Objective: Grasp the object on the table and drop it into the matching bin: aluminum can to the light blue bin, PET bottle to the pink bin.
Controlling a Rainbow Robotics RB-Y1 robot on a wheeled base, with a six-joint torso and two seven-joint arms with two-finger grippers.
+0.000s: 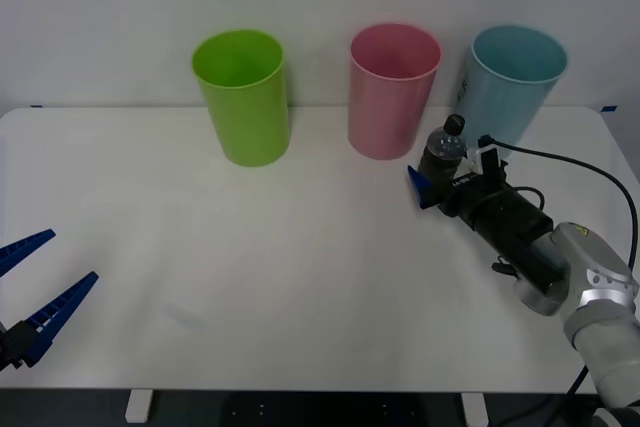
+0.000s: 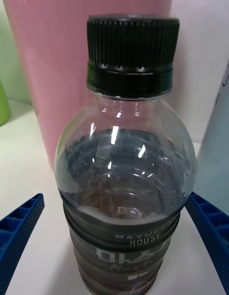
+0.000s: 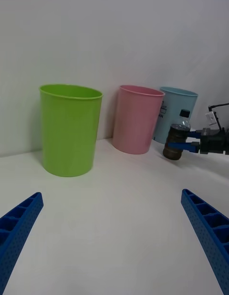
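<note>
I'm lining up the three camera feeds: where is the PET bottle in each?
Front view: PET bottle right of centre, before the pink bin, at the right gripper.
Right wrist view: bottle centre, close up.
Left wrist view: bottle far right.
Shared landmark: the pink bin behind it.

Bottle [image 1: 441, 153]: clear, dark brown liquid, black cap, upright, between pink bin [image 1: 392, 90] and blue bin [image 1: 512, 82], near both.

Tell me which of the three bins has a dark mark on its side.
The light blue bin, rightmost in the front view; the pink bin and lime green bin look plain.
</note>
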